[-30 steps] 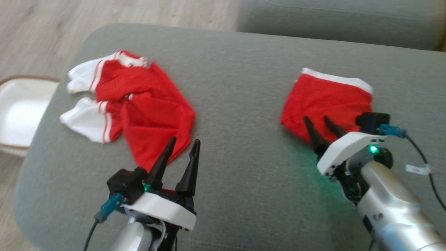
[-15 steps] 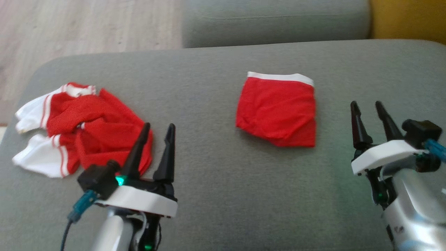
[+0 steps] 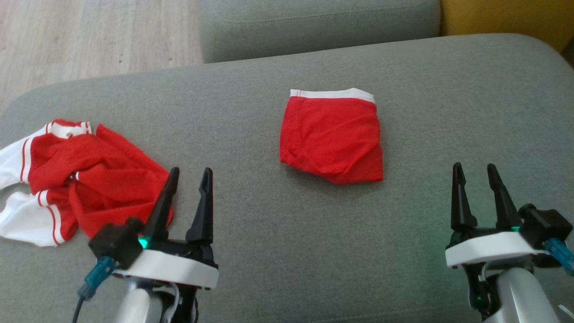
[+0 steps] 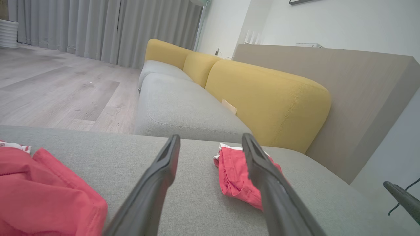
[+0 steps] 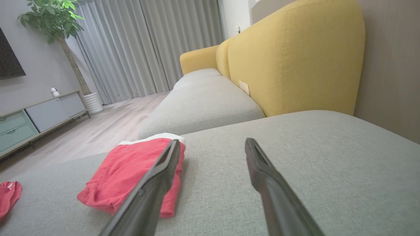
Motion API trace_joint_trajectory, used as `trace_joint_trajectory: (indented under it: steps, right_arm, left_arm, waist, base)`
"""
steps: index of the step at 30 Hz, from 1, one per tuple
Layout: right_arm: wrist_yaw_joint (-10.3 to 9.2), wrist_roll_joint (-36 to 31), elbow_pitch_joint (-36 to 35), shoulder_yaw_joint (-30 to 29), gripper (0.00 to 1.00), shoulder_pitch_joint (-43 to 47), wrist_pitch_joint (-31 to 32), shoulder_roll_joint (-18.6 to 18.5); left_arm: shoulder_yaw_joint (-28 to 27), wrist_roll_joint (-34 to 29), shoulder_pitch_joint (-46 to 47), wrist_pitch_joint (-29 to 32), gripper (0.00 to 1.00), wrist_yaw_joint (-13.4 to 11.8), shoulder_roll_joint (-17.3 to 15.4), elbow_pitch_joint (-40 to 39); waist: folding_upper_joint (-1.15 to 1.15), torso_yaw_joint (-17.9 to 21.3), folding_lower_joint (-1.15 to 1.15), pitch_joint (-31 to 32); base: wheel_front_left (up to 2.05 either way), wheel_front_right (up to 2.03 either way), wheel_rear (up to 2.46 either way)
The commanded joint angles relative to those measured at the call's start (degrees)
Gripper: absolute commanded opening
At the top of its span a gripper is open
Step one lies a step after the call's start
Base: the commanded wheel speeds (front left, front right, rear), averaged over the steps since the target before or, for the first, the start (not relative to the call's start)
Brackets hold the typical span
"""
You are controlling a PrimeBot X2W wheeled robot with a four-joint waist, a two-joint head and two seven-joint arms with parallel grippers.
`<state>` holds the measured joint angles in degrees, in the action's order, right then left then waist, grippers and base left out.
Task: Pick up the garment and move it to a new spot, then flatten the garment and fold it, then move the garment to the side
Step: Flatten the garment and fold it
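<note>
Garment (image 3: 332, 134) lies folded; crumpled jersey (image 3: 89, 179) well apart.

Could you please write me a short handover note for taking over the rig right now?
Left gripper: open, empty, over the grey cushion beside the crumpled red-and-white garment.
Right gripper: open, empty, right of the folded red garment, apart from it.
Done: the folded red garment lies mid-cushion, white waistband at the far edge.
Left: the crumpled garment is unfolded; probably pick it up, flatten, fold, set aside.
</note>
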<state>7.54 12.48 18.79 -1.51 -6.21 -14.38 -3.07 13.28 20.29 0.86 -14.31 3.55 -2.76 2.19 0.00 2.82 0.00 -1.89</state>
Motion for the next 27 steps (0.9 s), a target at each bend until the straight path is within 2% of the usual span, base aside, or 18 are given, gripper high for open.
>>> trace_joint_trajectory:
  steps: [1, 5, 7, 12, 16, 23, 26, 27]
  right_arm:
    - [-0.05, -0.1, -2.3, 1.4, 1.0, -1.7, -0.6, 0.1]
    - [-0.05, -0.2, -3.3, 2.1, 1.0, -2.9, -0.6, 0.2]
    - [-0.05, -0.8, -3.5, 3.0, 0.0, -4.5, -0.5, 0.2]
    - [-0.05, -3.7, -2.4, 3.4, 0.0, -10.0, 0.2, 0.1]
    - [-0.05, -6.0, 1.6, 2.2, 0.0, -15.1, 1.5, -0.6]
    - [-0.05, -8.5, 14.4, 0.3, 0.0, -24.3, 2.5, -1.9]
    - [-0.05, -9.7, 21.2, -0.8, 0.0, -27.6, 2.5, -1.9]
    - [-0.05, -10.7, 25.4, -1.1, 0.0, -29.5, 2.3, -1.7]
  left_arm:
    - [-1.5, 0.0, 2.3, -0.7, 1.0, 0.3, -0.1, -1.9]
    - [-0.2, 0.1, 3.5, -0.7, 1.0, 0.6, -0.1, -2.0]
    - [0.7, 0.1, 4.3, -0.7, 1.0, 0.8, -0.1, -2.0]
    - [3.3, 0.3, 6.5, -0.7, 1.0, 1.4, -0.1, -1.7]
    - [5.3, 0.8, 7.9, -0.7, 1.0, 1.7, -0.1, -1.1]
    - [6.1, 1.5, 8.7, -0.7, 1.0, 1.3, -0.1, -1.3]
    - [5.9, 1.7, 8.7, -0.7, 1.0, 1.2, -0.1, -1.4]
    - [6.0, 1.7, 8.7, -0.7, 1.0, 1.2, -0.1, -1.6]
  waist:
    - [0.0, -0.4, 0.0, -0.4]
    - [0.0, -1.8, 0.0, -2.5]
    - [0.0, -2.9, 0.0, -4.0]
    - [0.0, -7.2, 0.0, -7.9]
    - [0.0, -11.5, 0.0, -10.2]
    - [0.0, -16.6, 0.0, -13.0]
    - [0.0, -17.4, 0.0, -13.7]
    - [0.0, -17.7, 0.0, -14.3]
  base:
    - [0.0, 0.0, 0.0]
    - [0.0, 0.0, 0.0]
    - [0.0, 0.0, 0.0]
    - [0.0, 0.0, 0.0]
    - [0.0, 0.0, 0.0]
    - [0.0, 0.0, 0.0]
    - [0.0, 0.0, 0.0]
    - [0.0, 0.0, 0.0]
